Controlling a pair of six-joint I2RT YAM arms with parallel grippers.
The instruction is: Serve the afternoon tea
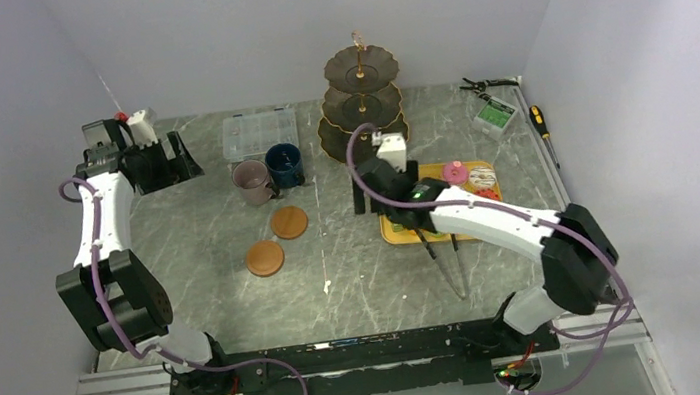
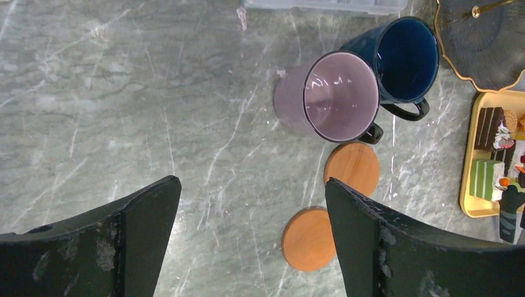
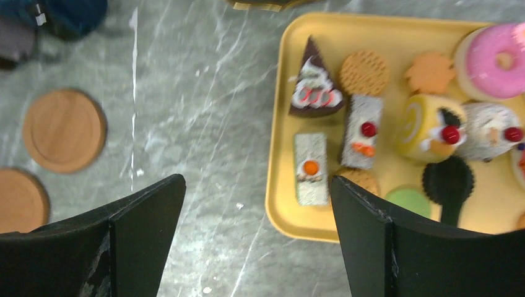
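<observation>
Hovering jaws apart, right tool [image 3: 257, 180] has orange-topped cake slice [image 3: 311, 168] just inside one finger, long axis across closing line; left tool [image 2: 252, 180], apart too, farther.

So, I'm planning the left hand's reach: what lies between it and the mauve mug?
Nothing but bare marble table separates left hand and mauve mug; left wrist view shows it.

L pincer [image 2: 251, 182] wide, R pincer [image 3: 257, 179] wide
</observation>
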